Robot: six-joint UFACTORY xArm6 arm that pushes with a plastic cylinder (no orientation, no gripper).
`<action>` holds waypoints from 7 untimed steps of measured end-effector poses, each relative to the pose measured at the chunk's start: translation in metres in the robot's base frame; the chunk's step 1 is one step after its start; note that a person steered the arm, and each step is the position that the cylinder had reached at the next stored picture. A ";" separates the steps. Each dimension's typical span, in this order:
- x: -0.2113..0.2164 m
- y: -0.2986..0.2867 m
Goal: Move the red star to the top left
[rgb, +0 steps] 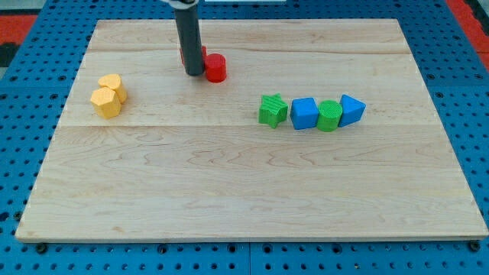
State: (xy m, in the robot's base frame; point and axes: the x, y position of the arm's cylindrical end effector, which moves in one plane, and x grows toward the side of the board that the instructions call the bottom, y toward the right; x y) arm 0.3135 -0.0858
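Observation:
My tip [193, 73] rests on the wooden board [229, 191] near the view's top, left of centre. A red block [203, 53] sits right behind the rod and is mostly hidden by it, so I cannot make out its shape. A red round block [215, 68] lies just to the right of the tip, touching or nearly touching the rod. Which of the two is the red star I cannot tell for sure.
Two yellow blocks [113, 85] [105, 102] touch each other at the view's left. At the right stands a row: green star [273, 110], blue cube [304, 114], green cylinder [329, 116], blue triangular block [351, 110]. A blue pegboard [23, 114] surrounds the board.

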 end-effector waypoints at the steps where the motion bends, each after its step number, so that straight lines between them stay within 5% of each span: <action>1: -0.029 -0.005; 4: -0.070 0.033; 6: -0.111 -0.068; 7: -0.113 -0.073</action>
State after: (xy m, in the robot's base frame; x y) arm 0.2008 -0.1586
